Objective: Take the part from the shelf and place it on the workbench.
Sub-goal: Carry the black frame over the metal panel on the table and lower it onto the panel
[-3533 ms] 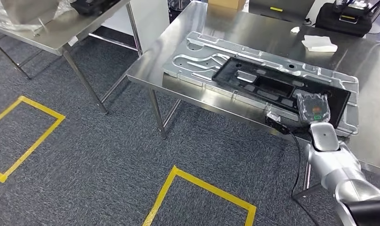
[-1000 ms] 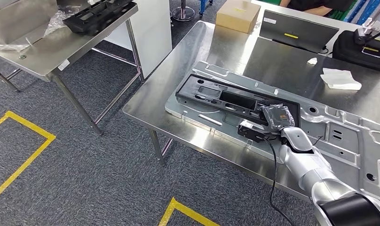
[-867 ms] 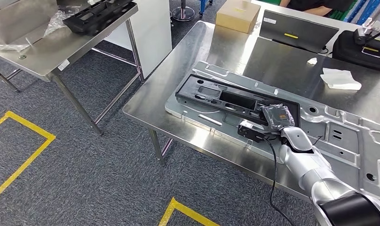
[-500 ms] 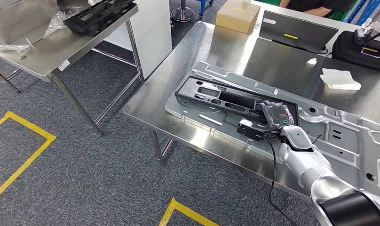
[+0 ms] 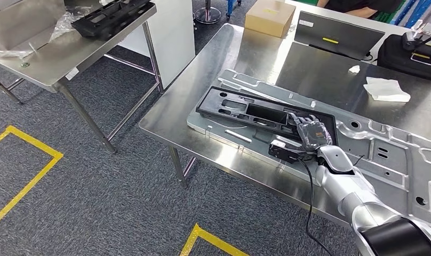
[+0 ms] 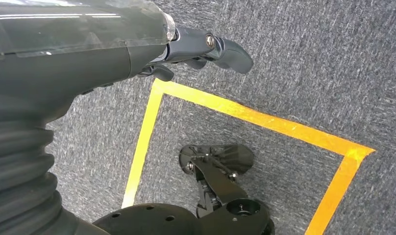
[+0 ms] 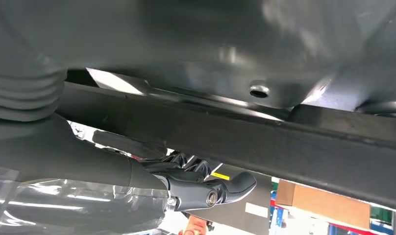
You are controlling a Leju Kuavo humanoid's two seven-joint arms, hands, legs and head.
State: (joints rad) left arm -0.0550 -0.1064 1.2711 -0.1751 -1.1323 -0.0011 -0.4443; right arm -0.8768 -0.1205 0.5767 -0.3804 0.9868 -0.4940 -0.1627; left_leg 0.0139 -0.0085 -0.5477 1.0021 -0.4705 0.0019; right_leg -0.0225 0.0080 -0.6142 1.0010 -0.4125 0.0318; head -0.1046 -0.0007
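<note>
From my head camera I look down on a steel surface (image 5: 202,80) that carries a long black plastic part (image 5: 245,112). The part lies flat on a large silver stamped metal panel (image 5: 384,149), which spreads across the surface toward the right. My right hand (image 5: 309,130) rests at the right end of the black part, with its dark fingers (image 5: 301,120) spread over the part's top. I cannot tell whether the hand actually has hold of the part or only lies on it. The silver right arm (image 5: 352,192) comes in from the lower right, and a black cable hangs beside it.

In the right wrist camera (a turned, very close view) the black part (image 7: 284,142) runs as a dark bar across the picture, with the thick grey thumb (image 7: 230,186) just beside it; this view does not settle the hold either.

My left hand (image 6: 201,49) hangs above grey carpet (image 6: 323,58) marked with yellow tape (image 6: 264,117). It holds nothing, its thumb sticking out and its darker fingers partly curled.

Farther back on the surface sit a cardboard box (image 5: 269,16), a dark flat case (image 5: 338,34), a black bag (image 5: 413,56) and a white cloth (image 5: 386,89). A second steel table (image 5: 58,53) at the upper left carries another black part (image 5: 112,16) and clear plastic wrap.
</note>
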